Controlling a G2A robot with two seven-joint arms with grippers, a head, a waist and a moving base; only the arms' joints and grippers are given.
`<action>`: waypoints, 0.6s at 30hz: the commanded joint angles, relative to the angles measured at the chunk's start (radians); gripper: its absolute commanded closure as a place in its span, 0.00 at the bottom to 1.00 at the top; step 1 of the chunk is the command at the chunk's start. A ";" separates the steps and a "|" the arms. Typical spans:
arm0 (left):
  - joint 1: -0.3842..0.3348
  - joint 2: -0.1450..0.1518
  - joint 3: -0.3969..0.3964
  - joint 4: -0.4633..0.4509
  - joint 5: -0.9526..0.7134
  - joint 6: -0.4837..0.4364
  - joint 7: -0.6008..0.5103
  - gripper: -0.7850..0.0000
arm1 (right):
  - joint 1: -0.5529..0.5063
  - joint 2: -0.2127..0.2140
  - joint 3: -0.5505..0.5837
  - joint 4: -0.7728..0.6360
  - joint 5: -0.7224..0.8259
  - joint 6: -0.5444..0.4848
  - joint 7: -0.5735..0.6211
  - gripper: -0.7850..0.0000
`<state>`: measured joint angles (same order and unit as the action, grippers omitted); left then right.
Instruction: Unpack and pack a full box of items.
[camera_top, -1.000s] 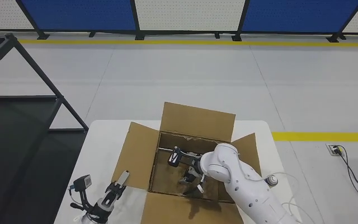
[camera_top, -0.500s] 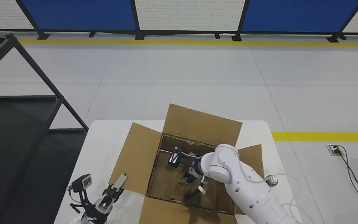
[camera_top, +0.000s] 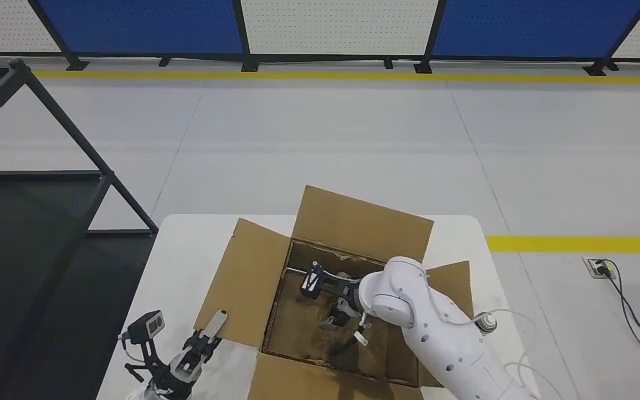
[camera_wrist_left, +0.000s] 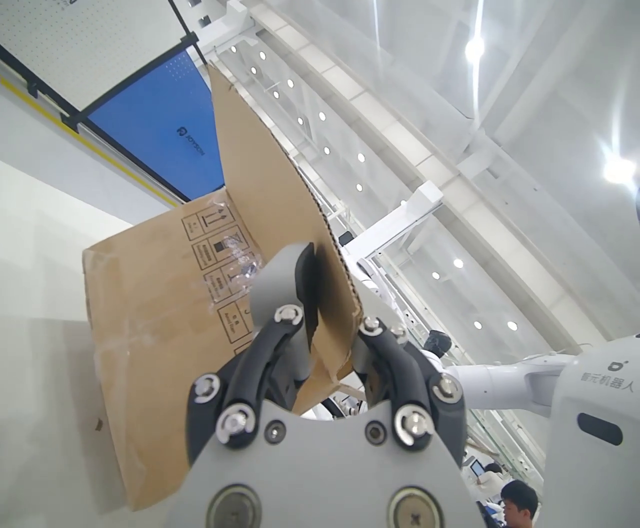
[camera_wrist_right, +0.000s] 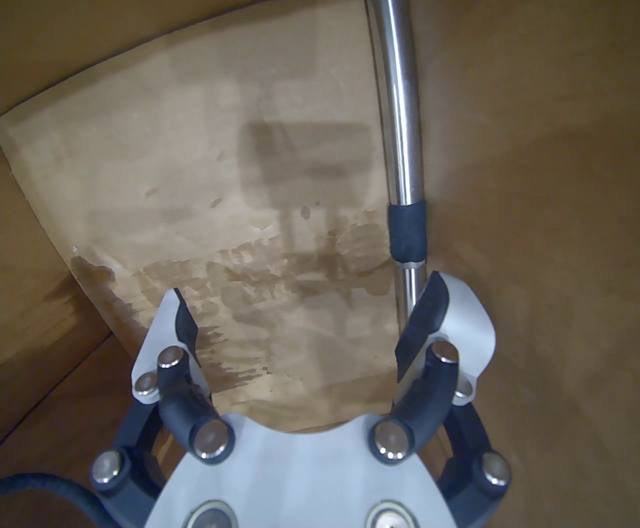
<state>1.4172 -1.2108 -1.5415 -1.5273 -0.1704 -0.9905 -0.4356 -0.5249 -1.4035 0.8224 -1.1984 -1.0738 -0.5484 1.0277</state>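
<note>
Partly behind flap (camera_wrist_left: 270, 190), left pincer (camera_wrist_left: 332, 300) clamps it; right pincer (camera_wrist_right: 306, 295) wide, in box (camera_top: 365, 222) w/ rod (camera_wrist_right: 400, 125).

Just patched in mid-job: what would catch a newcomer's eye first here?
The open cardboard box on the white table dominates, with the right gripper open deep inside it, beside a shiny metal rod with a black band. At the box's side, the left gripper is clamped on its flap.
</note>
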 joint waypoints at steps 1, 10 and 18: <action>-0.004 0.000 0.001 0.010 -0.005 -0.020 0.005 1.00 | -0.001 0.001 0.001 -0.006 -0.007 0.002 -0.001 0.00; -0.025 -0.004 0.007 0.010 -0.005 -0.022 0.050 1.00 | -0.079 0.031 0.049 -0.144 -0.066 -0.009 -0.006 0.00; -0.046 -0.008 0.010 0.021 -0.006 -0.022 0.058 1.00 | -0.149 0.054 0.085 -0.235 -0.127 -0.005 -0.012 0.00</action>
<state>1.3738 -1.2182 -1.5306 -1.5094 -0.1792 -1.0123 -0.3785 -0.6679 -1.3510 0.9042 -1.4274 -1.1979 -0.5549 1.0189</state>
